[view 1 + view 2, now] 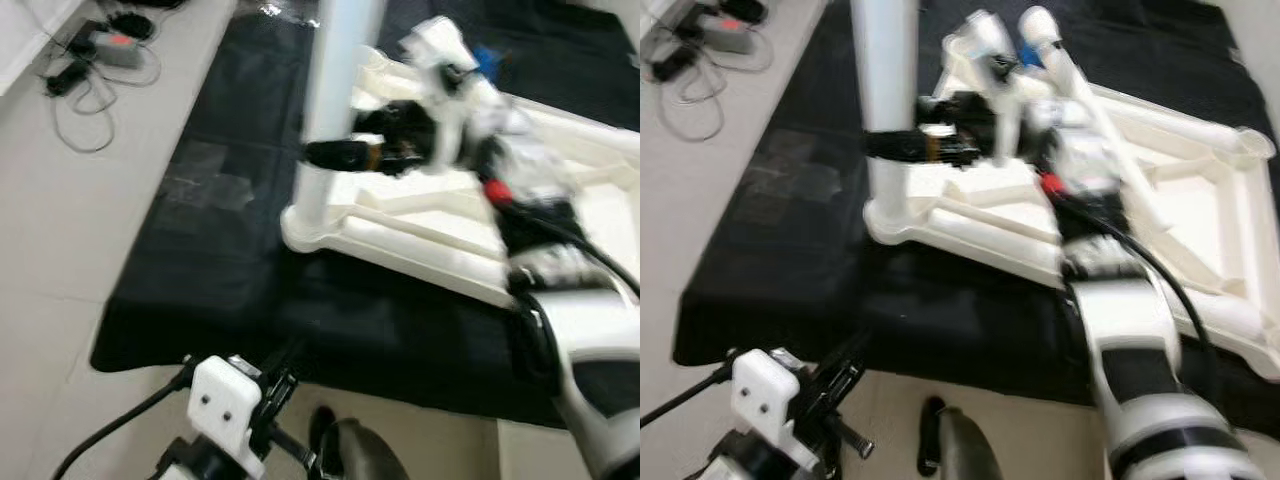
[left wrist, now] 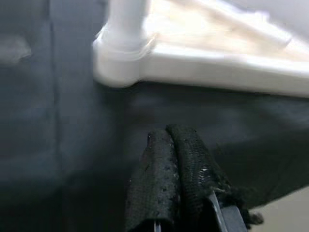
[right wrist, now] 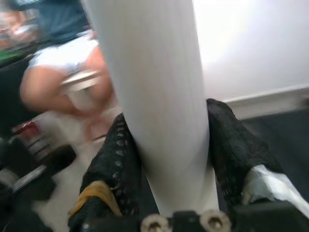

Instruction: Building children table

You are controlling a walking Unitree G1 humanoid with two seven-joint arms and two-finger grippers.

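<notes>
The white children's table top [image 1: 1200, 200] lies upside down on a black mat [image 1: 200, 250]. A white round leg [image 1: 335, 90] stands upright in the socket at its near left corner [image 2: 118, 63]. My right gripper [image 1: 325, 155] reaches across the table top and is shut on that leg a little above the socket. In the right wrist view the leg [image 3: 154, 96] sits between both black fingers [image 3: 116, 164]. My left gripper [image 2: 169, 135] hangs low over the mat's near edge, fingers shut together with nothing in them, short of the corner socket.
Light floor tiles [image 1: 60, 250] border the mat on the left and in front. Cables and a small grey device [image 1: 105, 45] lie on the floor at the far left. A blurred person [image 3: 63, 67] appears behind the leg in the right wrist view.
</notes>
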